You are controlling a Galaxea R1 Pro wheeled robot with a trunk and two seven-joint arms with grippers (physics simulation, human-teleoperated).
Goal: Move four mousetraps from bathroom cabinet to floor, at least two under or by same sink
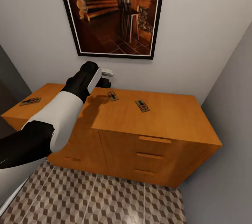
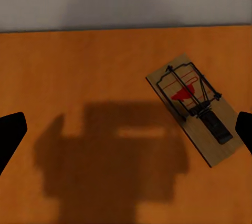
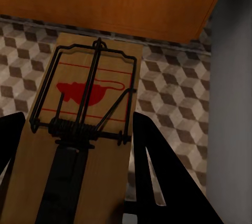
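Three mousetraps point(image 1: 112, 95) lie flat on the cabinet point(image 1: 164, 119) top. The left gripper point(image 2: 126, 129) hovers jaws apart above the cabinet, one trap just beside its finger, long axis diagonal to the cabinet's back edge. Light, stiff boards, probably best pinched across the narrow edges. The right gripper point(image 3: 73, 145) appears clamped on a fourth trap point(image 3: 84, 129), above the bathroom floor point(image 3: 173, 93).

No readable text, labels, brands or numbers anywhere, mousetrap point(image 3: 79, 129) boards carry just a red mouse-shaped mark and thin red lines, no lettering
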